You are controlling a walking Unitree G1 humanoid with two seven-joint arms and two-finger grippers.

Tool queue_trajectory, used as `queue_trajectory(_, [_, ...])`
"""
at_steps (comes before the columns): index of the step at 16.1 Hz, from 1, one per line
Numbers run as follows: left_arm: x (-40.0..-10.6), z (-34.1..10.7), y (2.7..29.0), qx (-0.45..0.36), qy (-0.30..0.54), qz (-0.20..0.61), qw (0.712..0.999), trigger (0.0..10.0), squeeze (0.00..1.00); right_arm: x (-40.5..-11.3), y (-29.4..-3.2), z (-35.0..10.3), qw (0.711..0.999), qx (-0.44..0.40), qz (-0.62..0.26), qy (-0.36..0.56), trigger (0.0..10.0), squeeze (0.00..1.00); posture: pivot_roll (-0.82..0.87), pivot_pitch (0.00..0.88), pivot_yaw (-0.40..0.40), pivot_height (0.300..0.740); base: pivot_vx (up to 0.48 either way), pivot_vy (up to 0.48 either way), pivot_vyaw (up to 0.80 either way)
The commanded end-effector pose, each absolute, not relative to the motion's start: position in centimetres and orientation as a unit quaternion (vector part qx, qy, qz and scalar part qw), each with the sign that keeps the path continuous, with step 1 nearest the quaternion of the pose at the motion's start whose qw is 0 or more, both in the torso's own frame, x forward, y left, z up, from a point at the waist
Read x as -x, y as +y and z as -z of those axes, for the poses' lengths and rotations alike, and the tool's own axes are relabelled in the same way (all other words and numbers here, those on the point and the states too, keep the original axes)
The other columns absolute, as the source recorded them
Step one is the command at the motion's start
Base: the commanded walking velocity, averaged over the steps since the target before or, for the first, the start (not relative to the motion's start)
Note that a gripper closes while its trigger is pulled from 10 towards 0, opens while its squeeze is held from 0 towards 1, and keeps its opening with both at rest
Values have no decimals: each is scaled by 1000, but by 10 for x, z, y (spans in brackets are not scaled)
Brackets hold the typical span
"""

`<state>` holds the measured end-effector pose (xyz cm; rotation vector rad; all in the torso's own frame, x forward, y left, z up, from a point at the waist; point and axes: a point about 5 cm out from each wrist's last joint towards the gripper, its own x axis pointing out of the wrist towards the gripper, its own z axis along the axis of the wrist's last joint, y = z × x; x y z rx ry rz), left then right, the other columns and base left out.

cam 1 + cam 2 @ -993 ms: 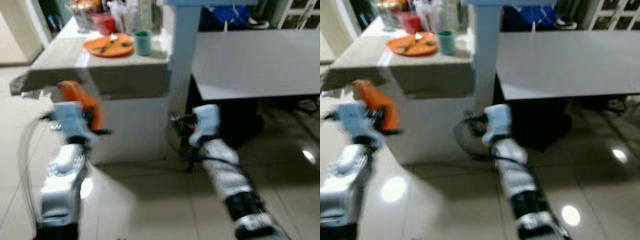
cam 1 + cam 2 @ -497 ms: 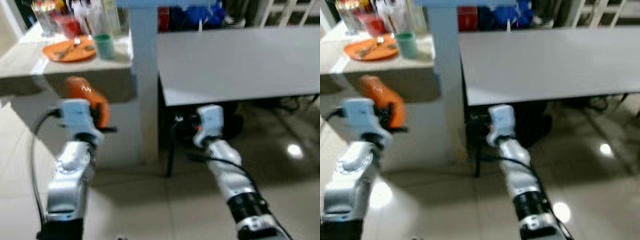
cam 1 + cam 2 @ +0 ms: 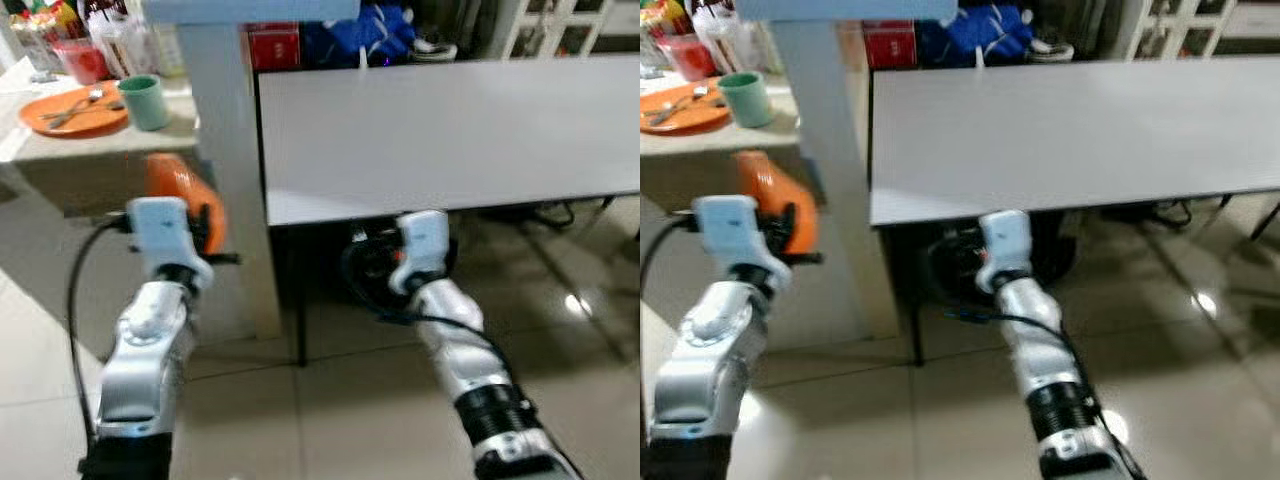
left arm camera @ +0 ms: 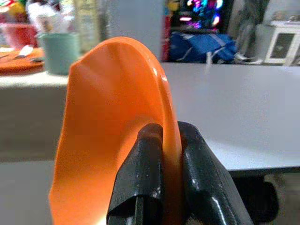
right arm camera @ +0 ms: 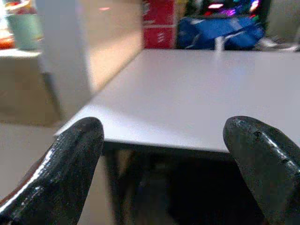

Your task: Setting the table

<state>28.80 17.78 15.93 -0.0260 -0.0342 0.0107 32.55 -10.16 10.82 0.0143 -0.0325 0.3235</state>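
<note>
My left gripper (image 4: 161,154) is shut on the rim of an orange plate (image 4: 112,131), held on edge in front of me at the left, also seen as the orange plate (image 3: 180,195). My right gripper (image 5: 164,154) is open with nothing between its fingers, held low before the near edge of the grey table (image 3: 450,120). On the counter (image 3: 70,140) at the far left lie a second orange plate (image 3: 72,108) with cutlery on it and a green cup (image 3: 146,101).
A grey pillar (image 3: 225,150) stands between the counter and the table. Bottles and a red container (image 3: 82,60) crowd the counter's back. Blue bags (image 3: 360,40) and a white cabinet (image 3: 560,25) stand beyond the table. Cables lie under it on the glossy tiled floor (image 3: 580,380).
The camera has swung to the right: the counter has slid to the left edge and the grey table now lies ahead. Both arms keep their pose, the plate still held.
</note>
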Motion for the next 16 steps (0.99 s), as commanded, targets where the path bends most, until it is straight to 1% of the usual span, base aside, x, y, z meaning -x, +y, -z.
queue_trajectory(1, [-288, -168, 190, 4, -37, -26, 999, 0, 0, -326, -91, -114, 984, -12, -174, -26, 10000, 0, -47, 0, 42, 740, 311, -360, 0])
queue_trajectory(5, [-288, -165, 186, 14, -34, -22, 999, 0, 0, -327, -90, -116, 983, -12, -180, -29, 10000, 0, -48, 0, 37, 740, 317, -358, 0])
queue_trajectory(16, [-290, -167, 183, 5, -38, -11, 999, 0, 0, -326, -89, -116, 982, -10, -185, -29, 10000, 0, -50, 0, 40, 740, 315, -359, 0])
